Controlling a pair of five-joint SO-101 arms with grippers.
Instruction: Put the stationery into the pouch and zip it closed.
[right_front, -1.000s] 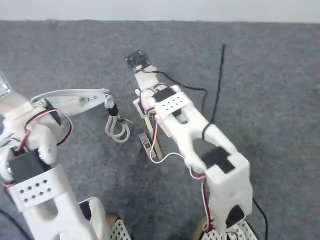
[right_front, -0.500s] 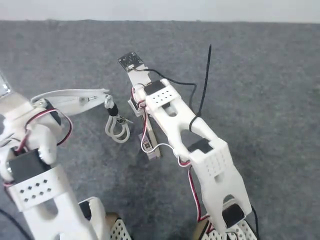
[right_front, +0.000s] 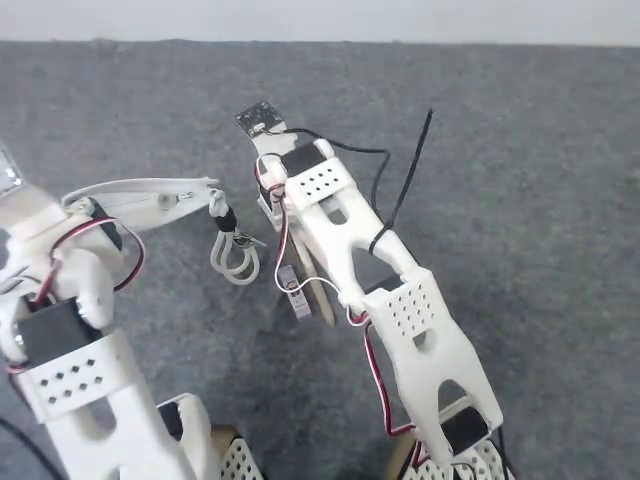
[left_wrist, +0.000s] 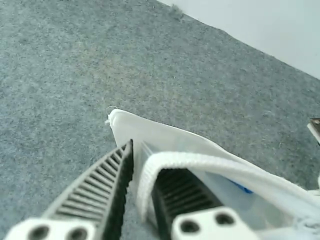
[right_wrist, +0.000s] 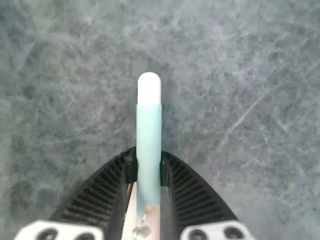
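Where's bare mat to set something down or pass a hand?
Widest free patch: grey mat right of the right arm and its black cable. Also the far strip by the wall, beyond the left arm. Crowded: between the arms, with white loops, the pouch in the left gripper and the pen in the right gripper.

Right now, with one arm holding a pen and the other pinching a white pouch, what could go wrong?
1. The right gripper clamps the pen across a narrow stretch, with a long end sticking out. The pen might twist or slip if it bumps something.
2. The left gripper pinches only a thin edge of the pouch, so the pouch could sag or pull free, and the pen could miss the opening.
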